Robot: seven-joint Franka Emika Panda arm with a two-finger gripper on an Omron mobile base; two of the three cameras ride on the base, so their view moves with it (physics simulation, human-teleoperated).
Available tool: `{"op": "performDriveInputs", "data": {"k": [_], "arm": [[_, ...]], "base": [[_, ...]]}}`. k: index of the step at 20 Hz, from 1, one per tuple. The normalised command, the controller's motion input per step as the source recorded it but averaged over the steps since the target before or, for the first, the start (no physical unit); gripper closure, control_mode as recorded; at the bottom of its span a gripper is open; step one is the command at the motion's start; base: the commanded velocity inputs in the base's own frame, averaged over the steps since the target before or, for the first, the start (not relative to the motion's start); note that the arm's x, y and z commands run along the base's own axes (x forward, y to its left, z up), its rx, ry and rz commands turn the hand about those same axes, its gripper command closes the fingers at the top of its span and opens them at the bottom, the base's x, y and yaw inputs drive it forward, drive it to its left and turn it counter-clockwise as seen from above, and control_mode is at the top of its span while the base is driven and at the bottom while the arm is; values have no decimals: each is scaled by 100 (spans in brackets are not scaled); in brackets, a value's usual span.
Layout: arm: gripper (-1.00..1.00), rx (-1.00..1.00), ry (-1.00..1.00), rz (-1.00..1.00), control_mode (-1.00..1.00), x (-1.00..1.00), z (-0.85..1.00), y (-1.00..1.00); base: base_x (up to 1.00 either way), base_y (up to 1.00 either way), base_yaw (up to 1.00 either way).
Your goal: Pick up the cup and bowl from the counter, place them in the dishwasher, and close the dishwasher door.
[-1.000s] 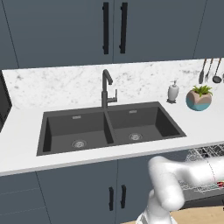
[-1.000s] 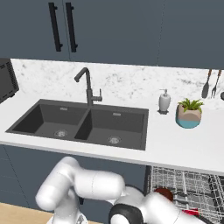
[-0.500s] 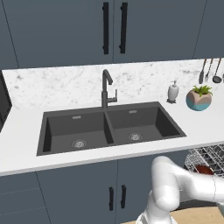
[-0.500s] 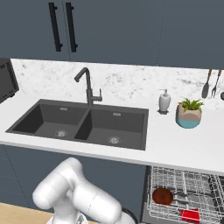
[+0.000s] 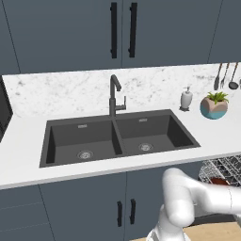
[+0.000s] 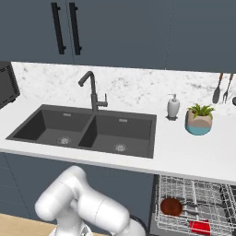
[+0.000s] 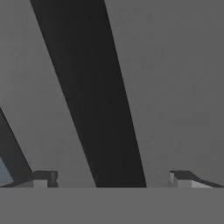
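Two dishes, a brown bowl (image 6: 171,207) and a red cup (image 6: 200,227), already lie in the pulled-out wire rack (image 6: 193,193) of the dishwasher, below the surface (image 6: 184,154) at the right of the double sink (image 6: 87,130). By that, the step in hand looks like closing the dishwasher door, which I cannot pick out for certain in either base view. The end effector (image 7: 111,178) is released, its fingertips (image 7: 43,178) standing wide with nothing between them, close against flat grey panels parted by a dark band; whether that is the door I cannot tell. To do this well, the rack should slide fully in first. Then press with a broad flat contact near the door's free edge and follow its swing, rather than pinching it.
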Motion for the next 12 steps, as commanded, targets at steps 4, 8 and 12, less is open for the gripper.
{"op": "performDriveInputs", "data": {"k": [4, 8, 12], "arm": [[-100, 0, -19, -1, -100, 28, -20, 6], [-100, 0, -25, -6, -100, 47, -1, 1], [-100, 0, -23, -11, -100, 68, 4, 3]], "base": [[0, 0, 0], [0, 0, 0], [0, 0, 0]]}}
